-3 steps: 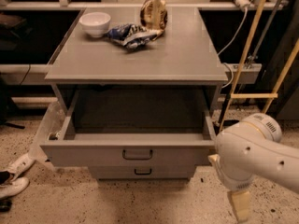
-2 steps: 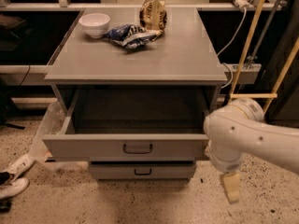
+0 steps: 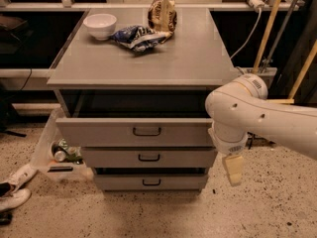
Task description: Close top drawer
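Clutter lies at the back of the cabinet top (image 3: 188,58): a white bowl (image 3: 100,25), a blue snack bag (image 3: 138,36) and a brown bag (image 3: 162,15). The white arm (image 3: 257,113) hides the right end of the top drawer (image 3: 99,133). The gripper (image 3: 233,170) hangs just beside that end, and whether it is open or closed cannot be told. Grey, with a dark loop handle (image 3: 147,131) mid-front, the drawer juts slightly past the two below.
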You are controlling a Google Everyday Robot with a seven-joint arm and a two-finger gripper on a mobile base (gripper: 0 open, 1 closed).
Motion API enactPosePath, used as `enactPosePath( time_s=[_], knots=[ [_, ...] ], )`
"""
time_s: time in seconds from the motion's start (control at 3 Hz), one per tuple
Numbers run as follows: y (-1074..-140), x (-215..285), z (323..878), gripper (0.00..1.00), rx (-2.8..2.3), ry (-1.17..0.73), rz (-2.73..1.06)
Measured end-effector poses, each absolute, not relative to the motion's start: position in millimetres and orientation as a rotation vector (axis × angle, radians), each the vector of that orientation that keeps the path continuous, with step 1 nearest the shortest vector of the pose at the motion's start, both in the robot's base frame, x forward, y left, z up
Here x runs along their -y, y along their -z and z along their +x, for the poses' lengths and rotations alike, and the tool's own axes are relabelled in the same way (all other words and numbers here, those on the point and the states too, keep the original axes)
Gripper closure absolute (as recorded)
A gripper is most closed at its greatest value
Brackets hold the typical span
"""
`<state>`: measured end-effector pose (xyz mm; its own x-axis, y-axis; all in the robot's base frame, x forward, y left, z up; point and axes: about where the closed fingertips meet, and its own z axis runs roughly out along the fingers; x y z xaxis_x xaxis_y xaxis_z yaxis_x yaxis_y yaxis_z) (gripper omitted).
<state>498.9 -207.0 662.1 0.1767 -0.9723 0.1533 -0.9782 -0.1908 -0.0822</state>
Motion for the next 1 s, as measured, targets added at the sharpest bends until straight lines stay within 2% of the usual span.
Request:
enactPosePath(
  time_s=[0.33, 1.0],
  knots=[
    [-662, 207, 499, 0.0, 1.976, -0.266, 2.383],
    [-654, 205, 536, 0.0, 1.952, -0.195, 2.36]
  ],
)
